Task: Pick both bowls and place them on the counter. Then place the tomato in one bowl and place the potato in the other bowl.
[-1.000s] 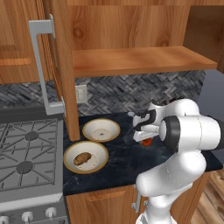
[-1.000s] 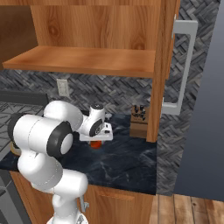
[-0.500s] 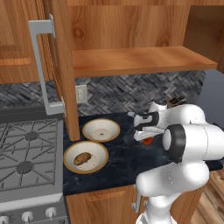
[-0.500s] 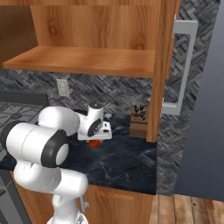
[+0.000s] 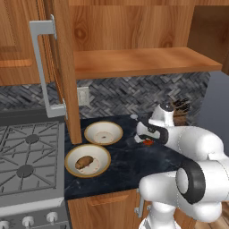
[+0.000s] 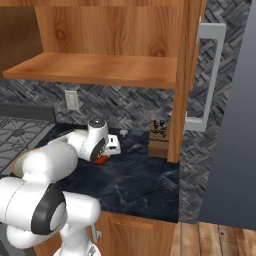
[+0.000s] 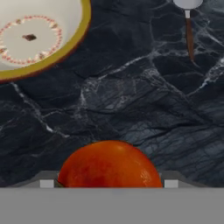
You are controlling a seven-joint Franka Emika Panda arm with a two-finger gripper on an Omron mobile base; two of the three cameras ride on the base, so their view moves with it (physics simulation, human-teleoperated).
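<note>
The tomato (image 7: 109,164) sits low centre in the hand view, gripped between the tool's (image 5: 145,139) wide-set jaws above the dark worktop (image 5: 120,163), while the left base view alone shows the potato (image 5: 83,162) in the nearer bowl (image 5: 87,160), the farther bowl (image 5: 103,133) empty.
</note>
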